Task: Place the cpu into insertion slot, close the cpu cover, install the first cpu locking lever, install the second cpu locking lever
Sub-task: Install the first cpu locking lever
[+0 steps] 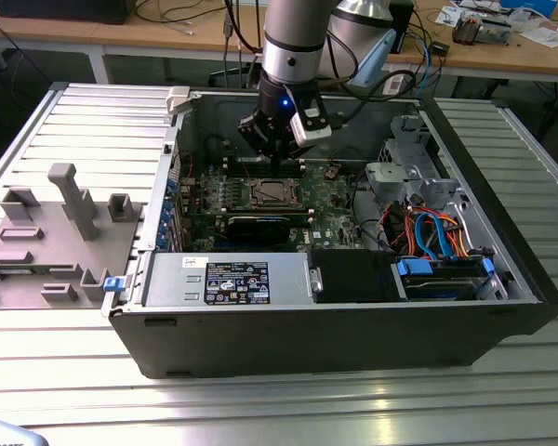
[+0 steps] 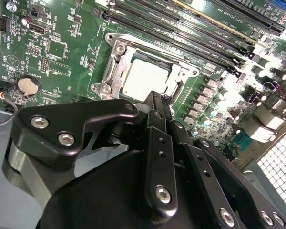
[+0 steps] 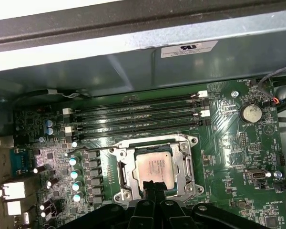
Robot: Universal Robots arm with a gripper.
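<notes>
Open computer case point(image 1: 353, 307) on metal table point(image 1: 260, 409); hand point(image 3: 155, 188) closed, empty, at cpu point(image 3: 155, 166) edge

We get the exterior view from high in front of the open computer case point(image 1: 335, 316), angled down, taking in part of the table point(image 1: 74, 372). Both wrist views sit close above the motherboard point(image 3: 238, 157), apparently from opposite sides. They share the insertion slot point(image 2: 145, 78) point(image 3: 155, 167), the coin battery point(image 2: 28, 86) point(image 3: 251, 113) and the claw point(image 2: 155, 102) point(image 3: 152, 188).

Bright, even light, perhaps slight glare
</notes>
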